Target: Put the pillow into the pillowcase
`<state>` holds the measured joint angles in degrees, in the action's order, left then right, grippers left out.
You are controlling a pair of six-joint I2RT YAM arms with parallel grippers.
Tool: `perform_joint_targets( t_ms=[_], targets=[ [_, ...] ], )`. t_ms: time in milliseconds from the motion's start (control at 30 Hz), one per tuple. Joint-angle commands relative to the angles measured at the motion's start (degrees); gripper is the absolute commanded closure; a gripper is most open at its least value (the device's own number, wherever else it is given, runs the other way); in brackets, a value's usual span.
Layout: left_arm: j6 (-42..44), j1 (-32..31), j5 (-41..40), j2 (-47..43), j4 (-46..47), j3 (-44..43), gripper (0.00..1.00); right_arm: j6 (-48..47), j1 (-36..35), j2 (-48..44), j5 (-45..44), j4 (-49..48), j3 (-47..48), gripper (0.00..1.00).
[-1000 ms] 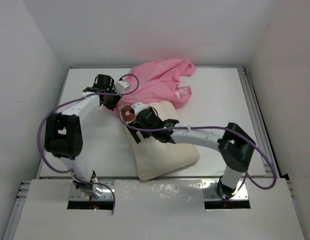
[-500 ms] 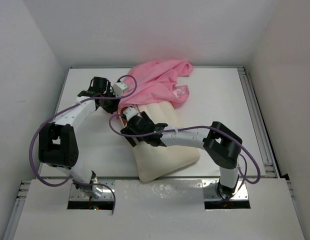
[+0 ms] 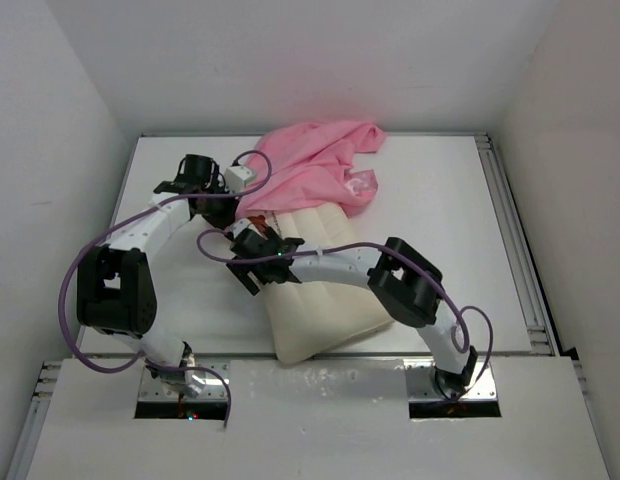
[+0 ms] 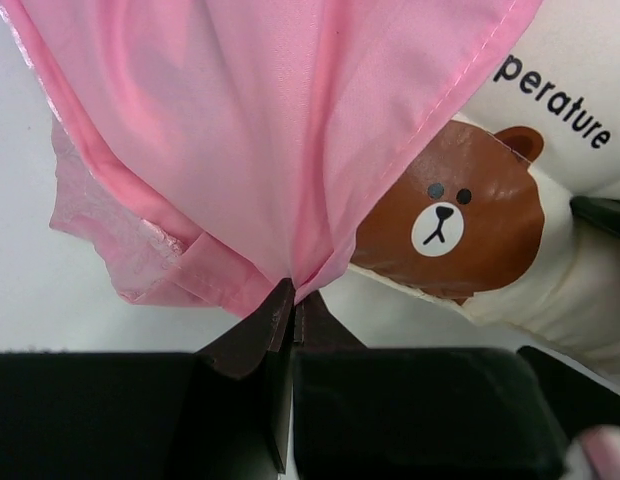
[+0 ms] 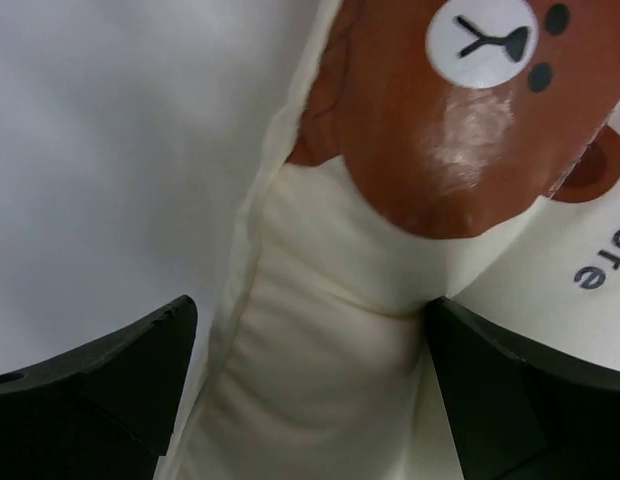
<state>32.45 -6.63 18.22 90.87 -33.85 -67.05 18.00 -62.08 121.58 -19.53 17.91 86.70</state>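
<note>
The cream pillow (image 3: 330,300) lies slanted in the middle of the table. Its far end is under the edge of the crumpled pink pillowcase (image 3: 315,170). My left gripper (image 3: 222,200) is shut on the pillowcase's hem, and in the left wrist view the pink fabric (image 4: 270,130) is pinched at the gripper's (image 4: 293,295) tips. The pillow's brown bear print (image 4: 450,225) shows just beside the hem. My right gripper (image 3: 252,250) is open at the pillow's far left corner. In the right wrist view the gripper (image 5: 310,310) straddles the pillow's edge (image 5: 330,400) below the bear print (image 5: 460,130).
The white table (image 3: 440,200) has raised rails along its right edge (image 3: 510,230) and white walls around it. My right arm (image 3: 400,280) lies folded across the pillow. Purple cables loop beside both arms.
My right gripper has slid left along the pillow to its far left corner, and the arm has folded up. The left gripper has barely moved, still holding the pink hem.
</note>
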Motion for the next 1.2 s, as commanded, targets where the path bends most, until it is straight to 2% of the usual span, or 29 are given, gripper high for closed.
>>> perform_joint_targets(
  t_ms=[0,33,100,133,267,400,567,700,800,900,967,1000,1033,1100,1133,1167],
  targets=[
    [-1.33,0.57,2.88,-1.13,-1.66,-0.98,1.00,6.07,4.24,4.72,4.49,6.43,3.39,0.08],
    [-1.68,0.40,3.31,-1.48,-1.92,-0.89,1.00,8.43,7.04,4.28,8.24,5.39,2.78,0.39],
    [-2.03,0.39,4.28,-1.92,-2.01,-0.81,1.00,10.90,9.43,1.14,10.12,0.84,1.38,0.91],
    [-2.21,0.31,4.72,-2.45,-2.27,-0.81,1.00,11.09,10.92,0.07,10.12,-0.41,0.76,1.00],
    [-2.21,-0.75,5.16,-3.85,-4.73,-2.56,1.00,12.05,13.56,-6.42,7.94,-5.33,2.07,1.00],
    [-1.77,-2.41,6.56,-6.66,-7.11,-6.51,1.00,15.75,16.37,-18.09,2.84,-16.49,-3.62,1.00],
    [1.99,-7.41,11.30,-9.04,-13.16,-11.08,1.00,16.28,16.82,-25.25,-5.33,-27.20,-9.61,1.00],
    [7.98,-12.26,18.06,-9.22,-19.15,-15.48,1.00,16.37,14.80,-23.24,-6.66,-29.34,-8.83,1.00],
    [9.65,-13.84,25.45,-8.78,-20.73,-15.22,1.00,19.43,14.71,-16.92,-2.65,-24.08,-4.61,1.00],
    [10.44,-12.01,27.39,-8.78,-20.91,-12.94,1.00,22.69,15.94,-11.99,4.11,-19.85,-3.29,1.00],
    [11.67,-8.25,28.71,-9.65,-21.09,-9.69,1.00,22.17,16.64,-11.89,7.21,-21.24,-5.47,1.00],
    [11.85,-7.09,28.63,-10.01,-20.74,-8.29,1.00,21.38,17.08,-12.24,8.96,-21.95,-6.18,0.95],
    [11.94,-5.86,28.11,-10.27,-19.86,-6.97,1.00,20.33,17.35,-12.77,13.77,-22.65,-6.88,0.84],
    [11.33,-4.18,23.90,-11.15,-18.46,-3.97,1.00,16.38,18.31,-15.22,19.06,-22.92,-8.64,0.56],
    [10.89,-2.78,20.58,-11.33,-16.71,-0.49,1.00,13.84,18.75,-16.36,23.35,-21.88,-10.04,0.31],
    [10.71,-2.42,19.50,-11.33,-16.34,0.42,0.98,12.51,19.02,-17.68,24.96,-21.17,-11.10,0.24]
  ],
)
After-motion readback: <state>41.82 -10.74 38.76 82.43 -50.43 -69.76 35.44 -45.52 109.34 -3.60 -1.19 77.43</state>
